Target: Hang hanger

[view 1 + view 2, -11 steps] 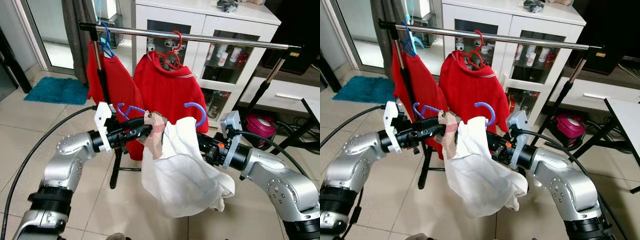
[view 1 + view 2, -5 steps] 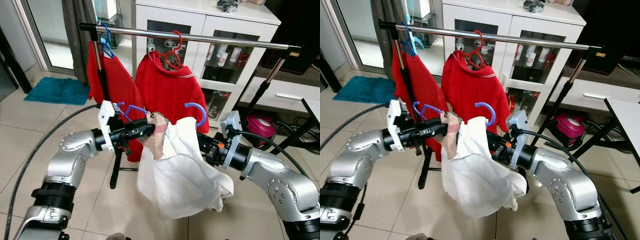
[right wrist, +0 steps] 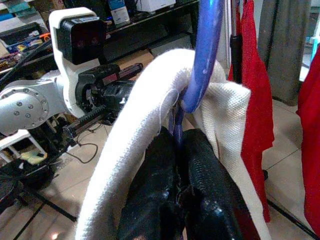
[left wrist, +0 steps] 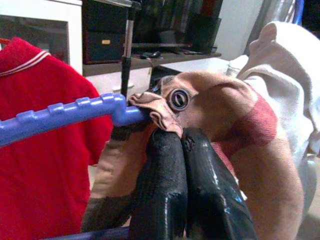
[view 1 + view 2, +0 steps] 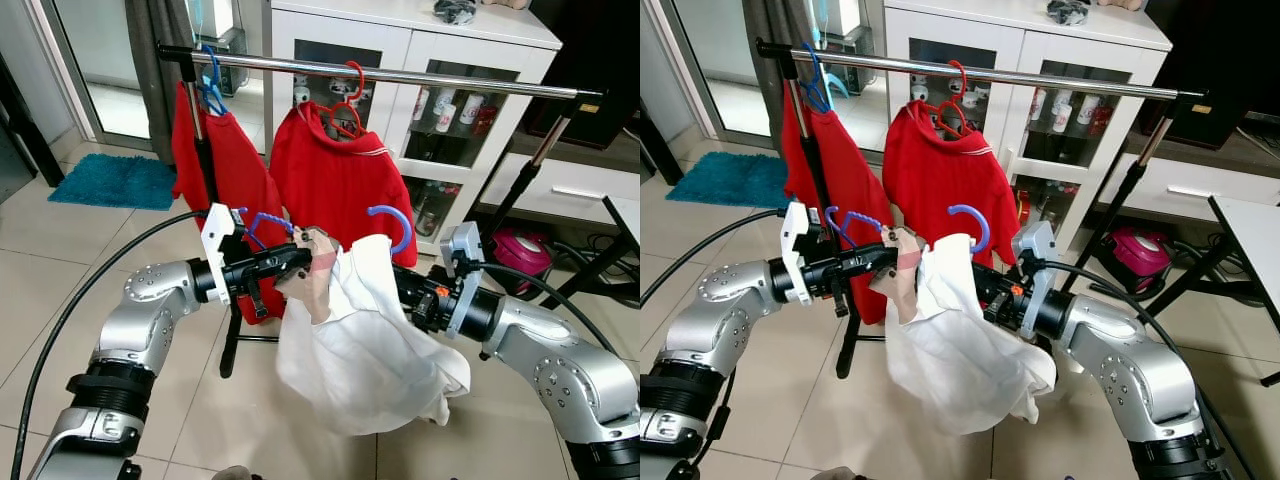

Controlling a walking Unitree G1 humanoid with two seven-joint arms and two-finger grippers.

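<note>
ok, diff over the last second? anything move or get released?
The left gripper moved a little toward the robot's right, carrying its pinched beige corner of the white garment and the blue hanger end with it; the cloth's lower edge swung slightly. Nothing was let go. The right gripper is still shut on the blue hanger and cloth. The rail and the red shirts are unchanged.

Silver arms (image 5: 150,310), black cables (image 5: 60,320), white wrist cameras (image 5: 215,250).

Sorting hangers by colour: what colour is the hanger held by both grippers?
Blue; the hanger shows best in the right wrist view, running up from the white garment.
</note>
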